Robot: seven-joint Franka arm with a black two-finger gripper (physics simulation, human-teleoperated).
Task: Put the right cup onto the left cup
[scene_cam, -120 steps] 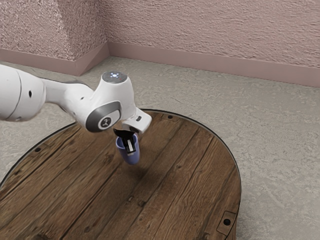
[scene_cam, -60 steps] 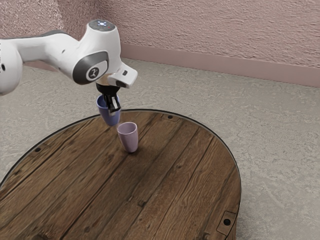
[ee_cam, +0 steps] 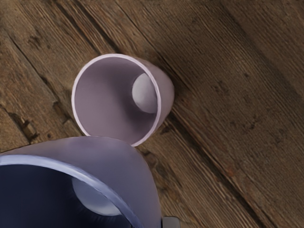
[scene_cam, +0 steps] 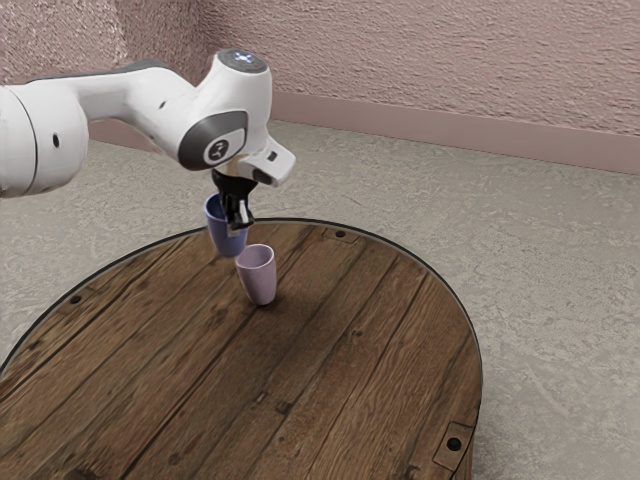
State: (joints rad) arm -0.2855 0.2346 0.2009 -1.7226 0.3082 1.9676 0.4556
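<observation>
My gripper (scene_cam: 238,222) is shut on the wall of the blue cup (scene_cam: 226,240), which hangs upright above the table in the exterior view. Just below it and toward the exterior view's right, the pink cup (scene_cam: 258,275) stands upright on the wood. In the wrist view the blue cup (ee_cam: 118,166) looms large at the lower edge, its mouth open upward. Beside it lies the open mouth of the pink cup (ee_cam: 114,95), partly overlapped by the blue cup's side. The fingers hide part of the blue cup in the exterior view.
The round wooden table (scene_cam: 350,360) has a dark metal rim, and bare planks surround the pink cup. Beyond the table are a grey floor (scene_cam: 560,280) and pink textured walls (scene_cam: 450,60).
Over the last second my gripper has lifted the blue cup up and away, uncovering the pink cup. Since half a second ago it has come slightly lower and toward the exterior view's right.
</observation>
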